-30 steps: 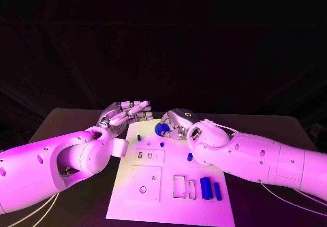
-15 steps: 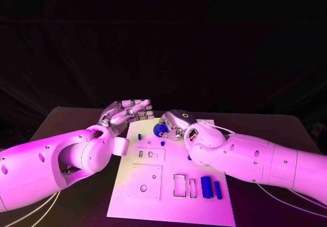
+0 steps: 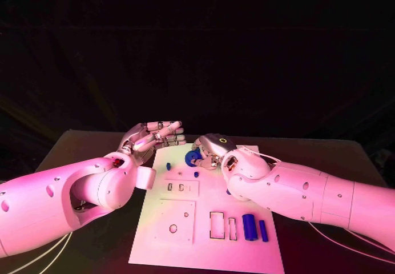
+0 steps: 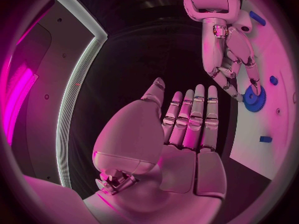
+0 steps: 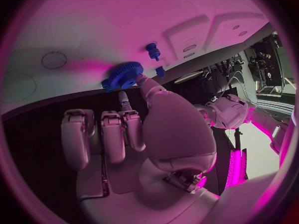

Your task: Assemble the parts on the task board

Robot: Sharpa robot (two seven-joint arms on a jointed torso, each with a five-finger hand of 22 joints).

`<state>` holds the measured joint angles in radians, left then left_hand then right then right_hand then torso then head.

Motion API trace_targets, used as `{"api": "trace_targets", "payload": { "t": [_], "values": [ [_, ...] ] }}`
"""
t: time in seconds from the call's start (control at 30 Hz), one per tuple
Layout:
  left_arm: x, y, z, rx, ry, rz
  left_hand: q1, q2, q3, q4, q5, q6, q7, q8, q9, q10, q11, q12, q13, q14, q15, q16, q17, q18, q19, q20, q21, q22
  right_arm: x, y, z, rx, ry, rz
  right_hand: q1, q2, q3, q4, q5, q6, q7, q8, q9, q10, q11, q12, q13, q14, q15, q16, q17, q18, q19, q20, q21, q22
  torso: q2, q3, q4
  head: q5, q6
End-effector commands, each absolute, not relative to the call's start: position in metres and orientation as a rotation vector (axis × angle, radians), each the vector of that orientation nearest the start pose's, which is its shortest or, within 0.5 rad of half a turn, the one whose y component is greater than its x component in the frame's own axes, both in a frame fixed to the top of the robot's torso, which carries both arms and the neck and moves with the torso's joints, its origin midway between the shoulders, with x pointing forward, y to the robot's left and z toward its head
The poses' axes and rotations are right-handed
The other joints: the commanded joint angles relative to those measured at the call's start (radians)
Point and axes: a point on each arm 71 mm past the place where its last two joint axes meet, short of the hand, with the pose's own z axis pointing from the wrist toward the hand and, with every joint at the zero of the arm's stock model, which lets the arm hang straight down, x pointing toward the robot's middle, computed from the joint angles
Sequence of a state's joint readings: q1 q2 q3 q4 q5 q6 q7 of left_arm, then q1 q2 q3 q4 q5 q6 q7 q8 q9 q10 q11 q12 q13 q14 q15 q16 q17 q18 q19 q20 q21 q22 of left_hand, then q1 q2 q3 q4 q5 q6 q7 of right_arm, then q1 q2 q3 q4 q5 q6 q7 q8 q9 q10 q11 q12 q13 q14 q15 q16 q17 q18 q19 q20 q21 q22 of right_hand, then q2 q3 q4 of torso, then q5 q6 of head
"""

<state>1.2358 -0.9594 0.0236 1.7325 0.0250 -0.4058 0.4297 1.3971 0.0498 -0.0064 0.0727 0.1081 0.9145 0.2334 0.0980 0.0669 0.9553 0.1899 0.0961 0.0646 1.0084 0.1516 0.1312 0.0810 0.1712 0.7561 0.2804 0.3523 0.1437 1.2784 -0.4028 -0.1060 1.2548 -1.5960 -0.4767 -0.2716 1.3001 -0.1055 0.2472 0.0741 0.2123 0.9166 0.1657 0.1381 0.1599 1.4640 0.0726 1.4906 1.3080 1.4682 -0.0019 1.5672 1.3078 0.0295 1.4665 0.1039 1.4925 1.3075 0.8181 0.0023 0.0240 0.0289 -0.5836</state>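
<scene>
Board (image 3: 206, 251): white plate lying along the middle of the black counter (image 3: 329, 154), its near end toward the robot.

Near end of the board: two upright blue bars, a thick one (image 3: 249, 226) and a thin one (image 3: 263, 230), side by side near the board's right edge. Just left of them, two rectangular cut-outs (image 3: 216, 224). Further left, a square raised panel with a round hole (image 3: 173, 228).

Middle of the board: a smaller panel with two slots (image 3: 175, 186). A small blue piece (image 3: 229, 191) lies beside the right arm.

Far part of the board: two small blue pegs, one (image 3: 168, 166) near the left edge, the other (image 3: 196, 174) nearer the centre.

Gear (image 3: 195, 158): blue, toothed, at the far end of the board, held nearly flat. In the right wrist view the gear (image 5: 122, 75) sits against the white board, with a small blue peg (image 5: 151, 50) just beyond it.

Right hand (image 3: 214, 149): over the far end of the board, thumb and a finger pinching the gear, the other fingers (image 5: 102, 134) lying side by side and partly curled.

Left hand (image 3: 152, 136): raised above the far left corner of the board, palm facing sideways, holding nothing; fingers (image 4: 190, 117) straight and close alongside one another, thumb set apart.
</scene>
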Motion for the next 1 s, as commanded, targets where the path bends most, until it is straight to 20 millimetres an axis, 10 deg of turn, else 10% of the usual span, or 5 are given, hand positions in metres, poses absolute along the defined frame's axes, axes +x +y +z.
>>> {"api": "trace_targets", "payload": {
  "t": [0.03,1.0],
  "values": [
    [0.4626,0.2090,-0.1190,-1.063,1.287,-1.643,0.002,0.009,0.000,-0.006,0.001,-0.001,0.012,-0.005,-0.001,0.001,0.007,-0.005,0.001,0.001,0.004,-0.005,-0.002,0.010,-0.005,0.003,0.004,-0.001,0.5210,-0.0509,-0.1640,-0.256,1.452,0.605,-0.003,-0.015,-0.008,0.000,-0.010,-0.011,0.001,-0.009,-0.002,0.028,0.008,-0.009,0.172,0.103,0.008,0.004,0.263,-0.003,0.039,0.006,-0.004,0.159,0.000,0.0003,-0.0007,0.002,0.002],
    [0.4630,0.2104,-0.1194,-1.066,1.289,-1.638,0.001,0.008,0.000,-0.006,0.000,-0.001,0.012,-0.006,-0.001,0.000,0.007,-0.006,0.001,0.001,0.004,-0.007,-0.002,0.010,-0.005,0.004,0.004,-0.002,0.5226,-0.0609,-0.1723,-0.236,1.579,0.623,-0.208,-0.006,-0.123,0.172,0.049,0.036,-0.008,-0.038,0.008,0.046,0.003,0.011,0.192,0.103,0.005,0.004,0.263,-0.005,0.045,0.005,0.001,0.172,0.000,0.0000,0.0009,0.003,0.000]
  ]
}}
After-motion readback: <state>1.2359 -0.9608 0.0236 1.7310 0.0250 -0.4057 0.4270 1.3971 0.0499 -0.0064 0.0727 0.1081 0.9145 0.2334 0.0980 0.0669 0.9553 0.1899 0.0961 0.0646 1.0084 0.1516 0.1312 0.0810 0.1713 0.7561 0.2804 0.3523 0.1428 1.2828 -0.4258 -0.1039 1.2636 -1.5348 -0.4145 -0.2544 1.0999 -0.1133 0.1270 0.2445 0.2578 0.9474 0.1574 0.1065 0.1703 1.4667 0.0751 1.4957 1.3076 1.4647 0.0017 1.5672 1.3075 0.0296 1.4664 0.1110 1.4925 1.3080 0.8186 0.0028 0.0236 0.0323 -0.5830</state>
